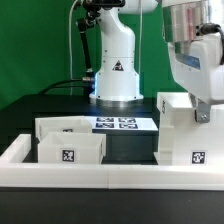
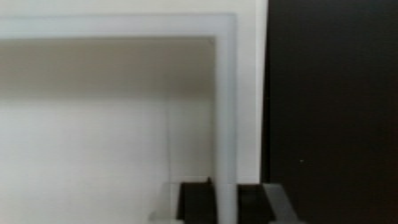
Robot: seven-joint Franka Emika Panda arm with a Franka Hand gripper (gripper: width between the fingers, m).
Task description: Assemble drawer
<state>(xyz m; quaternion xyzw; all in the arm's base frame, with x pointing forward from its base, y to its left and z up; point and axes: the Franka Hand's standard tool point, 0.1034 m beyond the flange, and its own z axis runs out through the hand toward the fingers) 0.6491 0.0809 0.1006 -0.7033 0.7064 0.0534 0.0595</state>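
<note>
The drawer's tall white housing (image 1: 190,135) stands at the exterior view's right, with a tag on its front. My gripper (image 1: 203,110) is down on its top edge. In the wrist view my gripper (image 2: 226,188) straddles a thin white wall of the housing (image 2: 226,110), and both dark fingers (image 2: 196,200) press against it, so it is shut on that wall. Two small white trays stand at the exterior view's left: one in front (image 1: 70,150) with a tag, and one behind it (image 1: 62,126).
The marker board (image 1: 120,123) lies on the black table in front of the robot base (image 1: 117,80). A long low white border wall (image 1: 110,178) runs along the front and up the left side. Dark table (image 2: 329,110) lies beside the housing.
</note>
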